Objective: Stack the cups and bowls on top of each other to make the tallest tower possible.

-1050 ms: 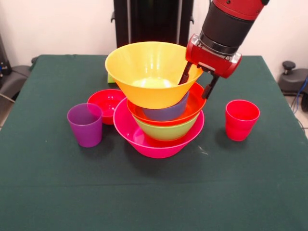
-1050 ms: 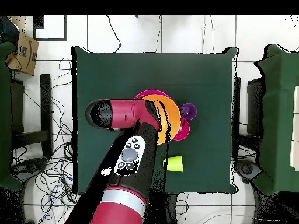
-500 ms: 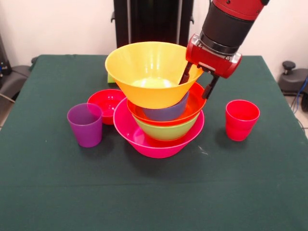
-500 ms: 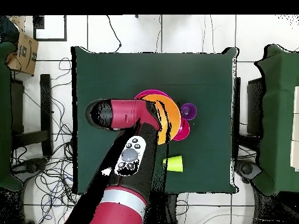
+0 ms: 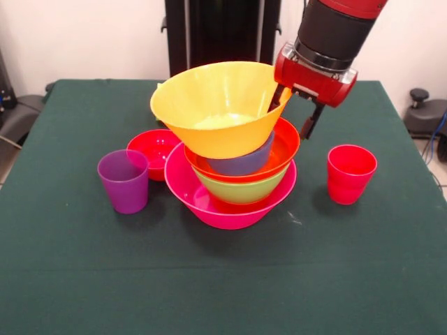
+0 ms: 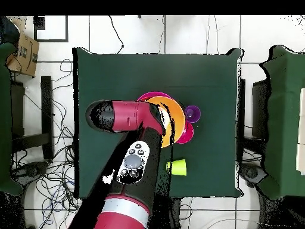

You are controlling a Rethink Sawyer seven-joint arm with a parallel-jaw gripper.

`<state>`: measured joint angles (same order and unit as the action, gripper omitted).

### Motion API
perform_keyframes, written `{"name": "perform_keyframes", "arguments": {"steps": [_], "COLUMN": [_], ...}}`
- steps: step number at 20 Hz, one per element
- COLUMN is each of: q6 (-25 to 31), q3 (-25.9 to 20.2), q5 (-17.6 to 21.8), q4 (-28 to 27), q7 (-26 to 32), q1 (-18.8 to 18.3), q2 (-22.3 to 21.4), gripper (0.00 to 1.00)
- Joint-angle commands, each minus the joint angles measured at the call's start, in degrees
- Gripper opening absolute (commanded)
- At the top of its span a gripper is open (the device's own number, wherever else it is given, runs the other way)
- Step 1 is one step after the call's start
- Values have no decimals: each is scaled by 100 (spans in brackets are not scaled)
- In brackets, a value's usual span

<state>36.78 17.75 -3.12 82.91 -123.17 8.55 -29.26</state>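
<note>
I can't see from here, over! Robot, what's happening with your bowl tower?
Gripper jaws straddle the yellow-orange bowl rim, bowl tilted atop the tower. Purple cup, red cup unstacked on the table. Nothing blocking.

Open green table (image 5: 223, 293) in front; purple cup (image 5: 123, 181), red cup (image 5: 350, 174) flanking the tower (image 5: 230, 160).

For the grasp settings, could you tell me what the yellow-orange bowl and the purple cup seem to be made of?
Yellow-orange bowl: apparently glossy hard plastic, with light sheen on its smooth inner wall. Purple cup: probably thin translucent plastic, since its rim and walls glow lighter. Neither can be confirmed by sight alone.
</note>
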Motion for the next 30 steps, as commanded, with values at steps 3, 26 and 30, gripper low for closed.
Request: {"name": "perform_keyframes", "arguments": {"steps": [3, 26, 30], "q6": [211, 331, 699], "q3": [-426, -309, -199], "q5": [-320, -343, -345], "q4": [345, 519, 652], "q7": [-972, -899, -873], "q1": [170, 232, 308], "q2": [-261, -444, -770], "gripper": [100, 100, 100]}}
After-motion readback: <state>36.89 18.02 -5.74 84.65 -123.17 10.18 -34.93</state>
